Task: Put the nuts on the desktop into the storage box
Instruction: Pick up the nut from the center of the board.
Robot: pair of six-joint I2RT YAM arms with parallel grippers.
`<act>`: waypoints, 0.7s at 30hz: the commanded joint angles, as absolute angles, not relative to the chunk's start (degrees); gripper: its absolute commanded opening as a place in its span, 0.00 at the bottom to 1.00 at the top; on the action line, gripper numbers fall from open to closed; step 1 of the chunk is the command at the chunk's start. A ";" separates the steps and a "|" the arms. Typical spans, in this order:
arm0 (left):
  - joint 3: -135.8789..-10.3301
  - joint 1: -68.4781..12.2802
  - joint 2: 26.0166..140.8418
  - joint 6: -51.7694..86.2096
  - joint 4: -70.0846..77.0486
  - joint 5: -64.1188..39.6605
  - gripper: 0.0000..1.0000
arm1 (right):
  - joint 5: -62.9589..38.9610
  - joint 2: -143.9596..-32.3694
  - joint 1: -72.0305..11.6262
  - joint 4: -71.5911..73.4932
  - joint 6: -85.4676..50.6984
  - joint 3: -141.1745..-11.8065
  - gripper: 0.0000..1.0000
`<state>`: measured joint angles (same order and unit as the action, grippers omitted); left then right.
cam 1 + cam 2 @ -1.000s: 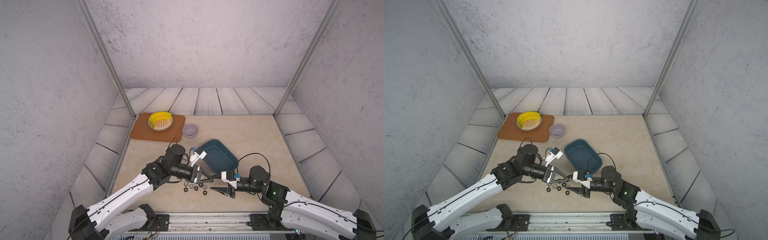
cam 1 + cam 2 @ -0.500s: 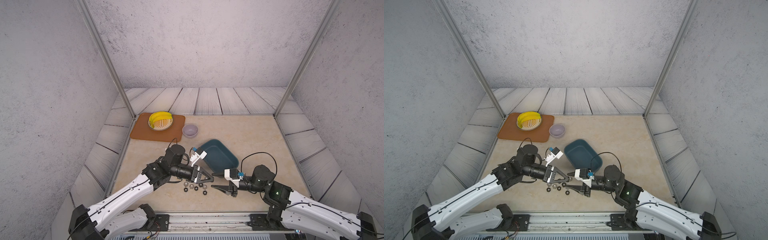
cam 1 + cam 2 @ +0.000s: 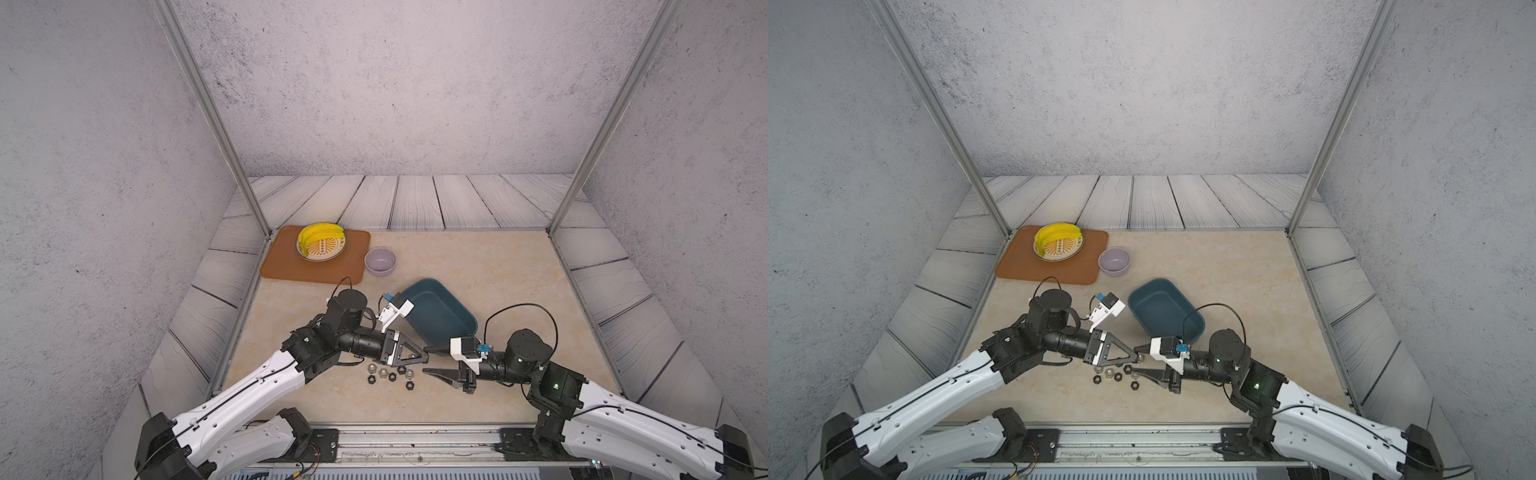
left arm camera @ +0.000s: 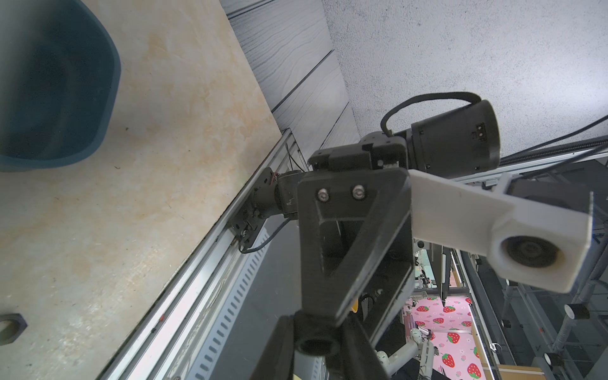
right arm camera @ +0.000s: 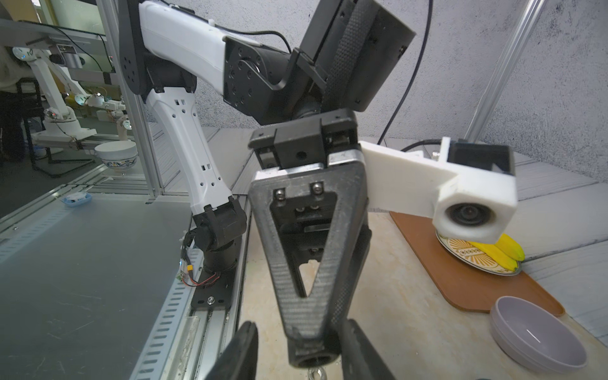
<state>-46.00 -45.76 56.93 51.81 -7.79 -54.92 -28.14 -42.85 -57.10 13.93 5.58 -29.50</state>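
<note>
The nuts [image 3: 390,375], black and silver, lie in a loose cluster on the desktop [image 3: 498,270] at about 7 o'clock from the box [image 3: 436,311], near its corner but outside it. The left gripper [image 3: 422,357] hangs just over the cluster's 1 o'clock edge with its jaws slightly apart at the tip, and whether a nut is pinched there I cannot tell. Facing it tip to tip from 3 o'clock, the right gripper [image 3: 428,362] has its jaws partly apart with nothing visibly held, the left gripper's tip between them in the right wrist view
</note>
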 commanded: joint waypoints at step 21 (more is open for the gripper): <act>-43.77 -45.52 55.37 55.11 -0.83 -56.95 0.14 | -27.22 -43.95 -57.34 13.38 5.54 -32.32 0.10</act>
